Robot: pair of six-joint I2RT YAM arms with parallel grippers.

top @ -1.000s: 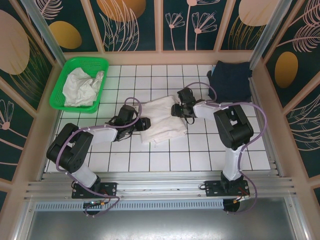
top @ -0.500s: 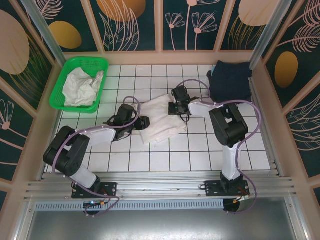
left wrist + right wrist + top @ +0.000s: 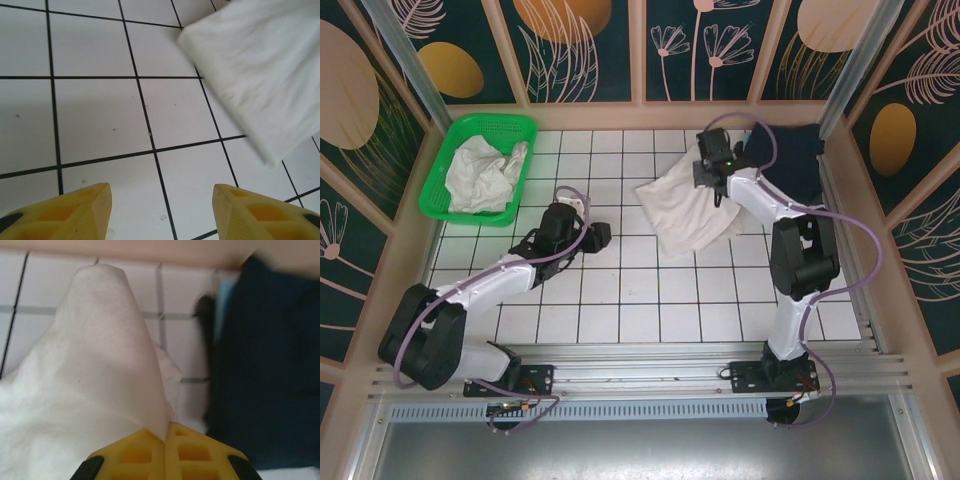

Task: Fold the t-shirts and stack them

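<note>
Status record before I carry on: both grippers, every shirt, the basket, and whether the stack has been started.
left gripper: open, holding nothing, over bare tiles, apart from the white shirt
right gripper: shut on an edge of the white shirt
white shirt: folded, right of centre, beside the navy shirt, not on it
navy shirt: far right corner
basket: far left corner, crumpled shirt inside
stack: not yet made

Centre tiles [image 3: 620, 300] free; green basket [image 3: 470, 216] blocks far left, navy t-shirt [image 3: 795, 160], white t-shirt [image 3: 690, 212] far right
</note>
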